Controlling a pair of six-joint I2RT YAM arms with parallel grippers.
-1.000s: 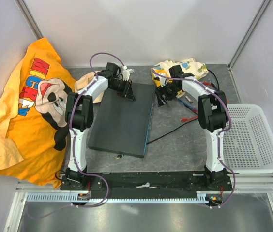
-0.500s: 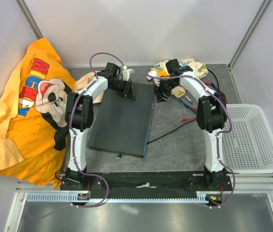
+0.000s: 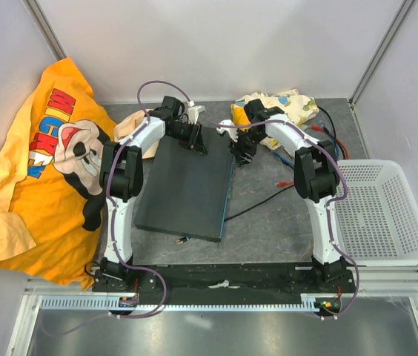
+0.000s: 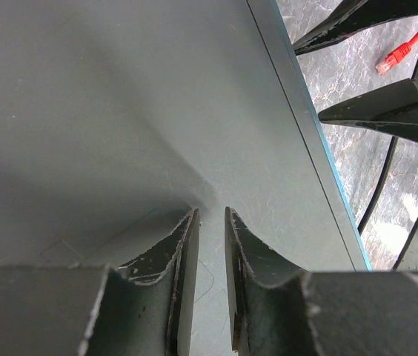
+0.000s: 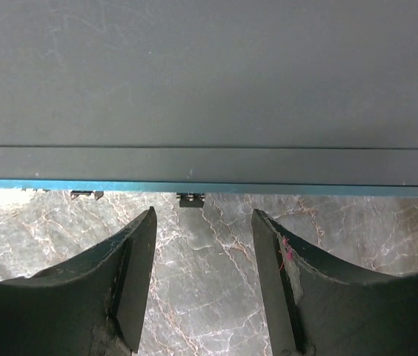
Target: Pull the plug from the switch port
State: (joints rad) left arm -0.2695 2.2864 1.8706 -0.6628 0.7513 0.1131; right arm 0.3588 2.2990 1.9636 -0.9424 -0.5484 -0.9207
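Switch point(image 3: 187, 185): flat dark grey metal box.
L gripper point(image 4: 210, 222): near-shut, empty, on box.
R gripper point(image 5: 203, 222): spread, empty, facing small black plug point(image 5: 190, 199).
Risk: you close short; plug slips.

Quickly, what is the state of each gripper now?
Left gripper: narrowly open, empty, tips at the switch.
Right gripper: open, empty.
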